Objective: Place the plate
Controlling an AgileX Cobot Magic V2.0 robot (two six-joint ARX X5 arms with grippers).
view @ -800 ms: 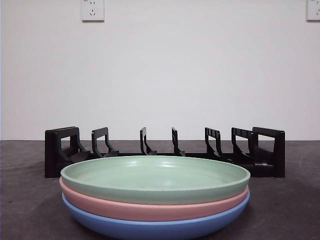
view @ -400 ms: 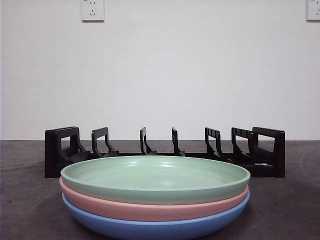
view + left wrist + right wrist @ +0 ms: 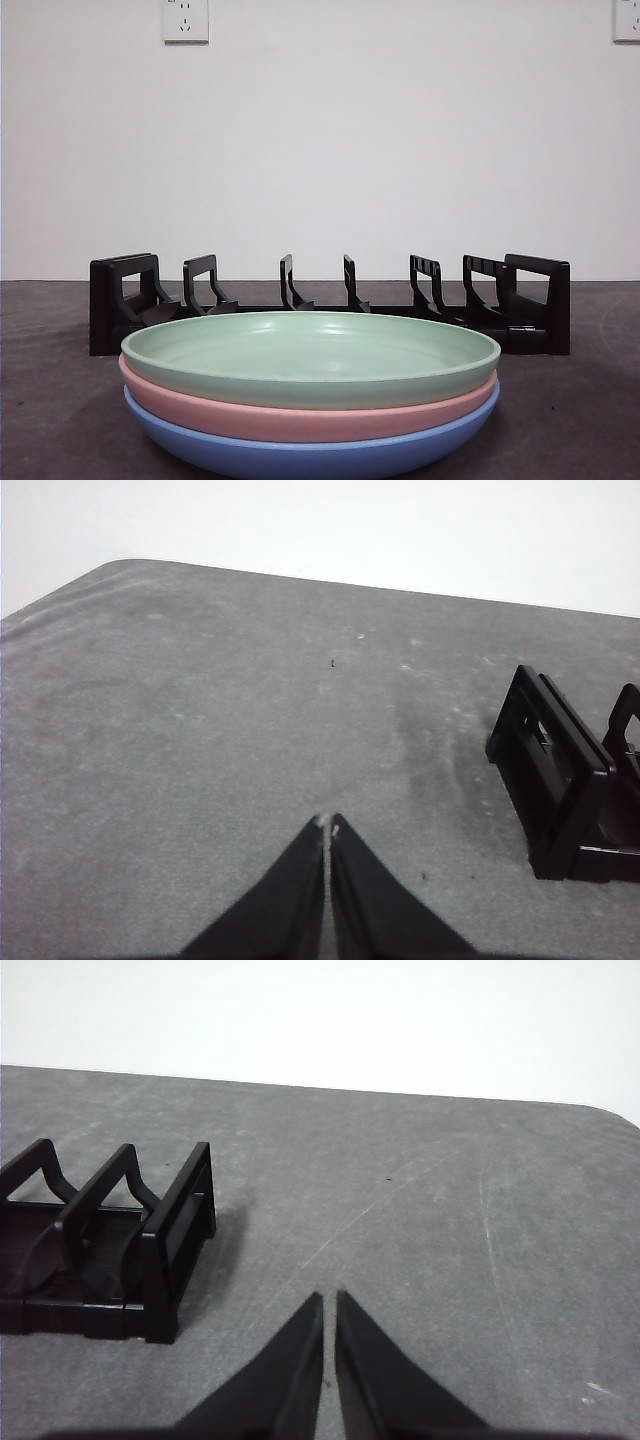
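Three plates are stacked near the front of the table: a green plate (image 3: 310,357) on top, a pink plate (image 3: 300,418) under it and a blue plate (image 3: 310,452) at the bottom. Behind the stack stands a black plate rack (image 3: 330,300) with upright dividers and no plates in it. My left gripper (image 3: 328,825) is shut over bare table beside one end of the rack (image 3: 565,780). Over bare table at the rack's other end (image 3: 110,1250), my right gripper (image 3: 328,1298) is shut too. Neither arm shows in the front view.
The grey table (image 3: 50,400) runs back to a white wall with two sockets (image 3: 185,18). Its rounded corners show in both wrist views.
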